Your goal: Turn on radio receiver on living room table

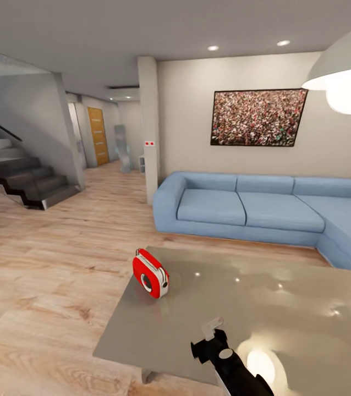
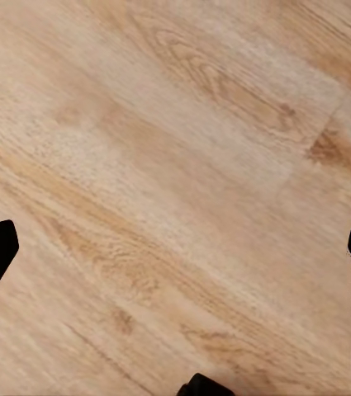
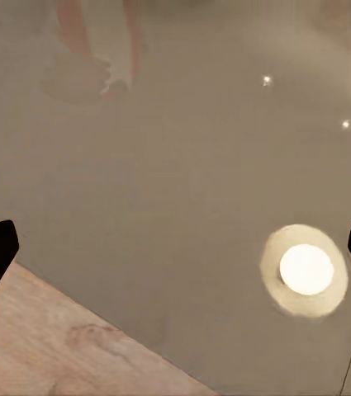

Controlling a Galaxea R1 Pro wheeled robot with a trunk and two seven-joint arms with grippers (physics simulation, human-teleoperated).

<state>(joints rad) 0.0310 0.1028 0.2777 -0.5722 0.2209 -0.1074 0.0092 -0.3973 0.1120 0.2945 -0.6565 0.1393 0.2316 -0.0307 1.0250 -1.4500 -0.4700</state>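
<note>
Standing near the corner of the glossy grey coffee table (image 1: 285,308), the red radio receiver (image 1: 150,273) risked toppling floorward if your right gripper (image 1: 213,329), spread wide, nudged it.

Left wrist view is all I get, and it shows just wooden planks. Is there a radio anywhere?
Observer: Yes. In the head view a red radio stands on a grey table, near its far left corner.
Operator: Is an arm anywhere near it?
Observer: The right gripper hangs open over the table's near edge, apart from the radio.
Operator: And what's beyond the table?
Observer: A blue sofa against the wall.
</note>
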